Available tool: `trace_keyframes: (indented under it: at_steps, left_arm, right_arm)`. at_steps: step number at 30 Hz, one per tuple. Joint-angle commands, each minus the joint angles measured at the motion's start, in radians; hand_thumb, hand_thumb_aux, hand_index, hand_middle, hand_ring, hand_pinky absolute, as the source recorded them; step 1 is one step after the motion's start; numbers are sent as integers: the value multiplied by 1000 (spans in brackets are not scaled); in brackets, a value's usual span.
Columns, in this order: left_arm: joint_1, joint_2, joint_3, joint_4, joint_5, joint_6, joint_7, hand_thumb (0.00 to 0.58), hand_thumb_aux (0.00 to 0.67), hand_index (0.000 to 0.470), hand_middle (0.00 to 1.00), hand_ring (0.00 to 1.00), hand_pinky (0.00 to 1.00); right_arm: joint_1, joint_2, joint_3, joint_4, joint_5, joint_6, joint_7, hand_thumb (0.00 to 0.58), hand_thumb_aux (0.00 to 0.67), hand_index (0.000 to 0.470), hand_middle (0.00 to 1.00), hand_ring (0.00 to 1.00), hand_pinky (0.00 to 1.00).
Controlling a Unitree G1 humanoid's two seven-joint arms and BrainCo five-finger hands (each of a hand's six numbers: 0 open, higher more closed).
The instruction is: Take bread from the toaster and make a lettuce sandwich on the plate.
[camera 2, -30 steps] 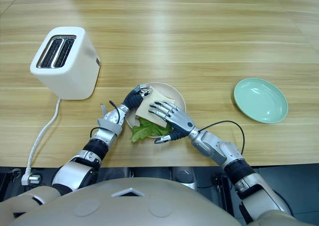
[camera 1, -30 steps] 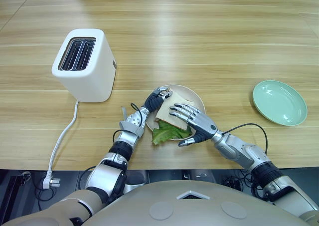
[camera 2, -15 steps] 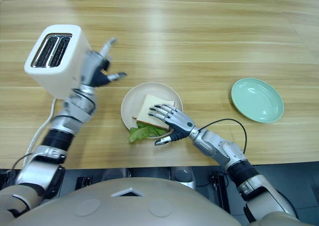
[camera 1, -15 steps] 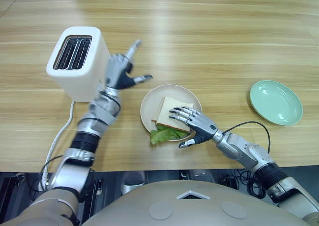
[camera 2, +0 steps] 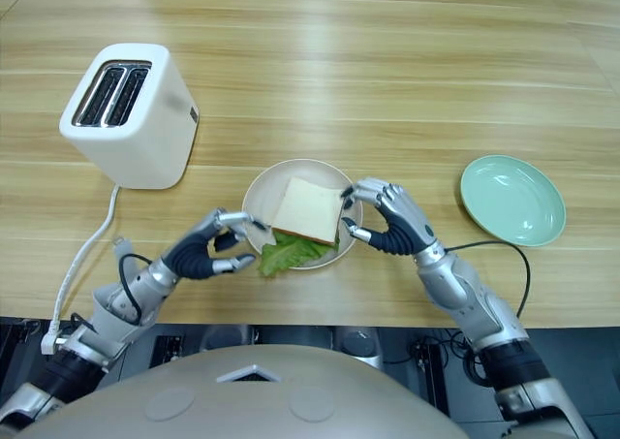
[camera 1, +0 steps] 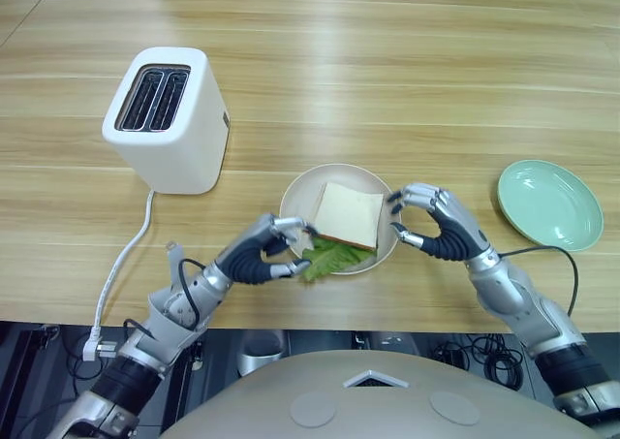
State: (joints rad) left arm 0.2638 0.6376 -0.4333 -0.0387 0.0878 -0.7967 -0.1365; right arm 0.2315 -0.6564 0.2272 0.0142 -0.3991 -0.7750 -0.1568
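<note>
Looks nearly finished: bread slice (camera 1: 347, 214) laid over lettuce (camera 1: 327, 256) on the beige plate (camera 1: 310, 182), near the bench's front edge. Empty-looking slots in the toaster (camera 1: 170, 119). Flanked by left hand (camera 1: 254, 257) and right hand (camera 1: 444, 228) at the rim, fingers (camera 1: 418, 194) curled narrow, apparently holding nothing. Probably only a push of the plate and withdrawal left.

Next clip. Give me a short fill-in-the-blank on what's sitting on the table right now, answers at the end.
1. The bread slice rests on top of the ____.
2. The green plate holds ____.
3. The toaster stands to the robot's ____ of the beige plate.
Missing words: lettuce; nothing; left.
</note>
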Motion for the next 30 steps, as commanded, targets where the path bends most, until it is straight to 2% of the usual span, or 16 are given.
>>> trace_keyframes:
  at_steps: [1, 6, 10, 15, 18, 22, 30]
  left_arm:
    - [59, 33, -18, 67, 110, 8, -83, 580, 670, 460, 1000, 1000, 1000]
    - [150, 94, -16, 101, 222, 19, -143, 580, 670, 460, 1000, 1000, 1000]
    - [114, 85, 17, 163, 373, 60, -94, 580, 670, 460, 1000, 1000, 1000]
    - [18, 25, 5, 245, 544, 114, -12, 580, 670, 460, 1000, 1000, 1000]
    - [-77, -30, 2, 287, 610, 139, 46, 580, 670, 460, 1000, 1000, 1000]
    - [-215, -119, -19, 402, 683, 162, 150, 580, 670, 460, 1000, 1000, 1000]
    - [-471, -241, -70, 715, 766, 230, 333, 580, 670, 460, 1000, 1000, 1000]
  right_arm:
    - [61, -75, 8, -15, 48, -18, 145, 580, 670, 460, 1000, 1000, 1000]
    - [178, -217, -63, 7, 5, -13, 245, 580, 670, 460, 1000, 1000, 1000]
    - [170, -186, -38, -10, -36, -3, 279, 580, 670, 460, 1000, 1000, 1000]
    - [17, -34, 52, 112, -249, 48, 225, 580, 670, 460, 1000, 1000, 1000]
    - [-107, 62, 90, 195, -404, 126, 107, 580, 670, 460, 1000, 1000, 1000]
    - [-251, 128, 163, 320, -568, 211, -35, 580, 670, 460, 1000, 1000, 1000]
    - [-517, 239, 280, 655, -642, 295, -197, 580, 670, 460, 1000, 1000, 1000]
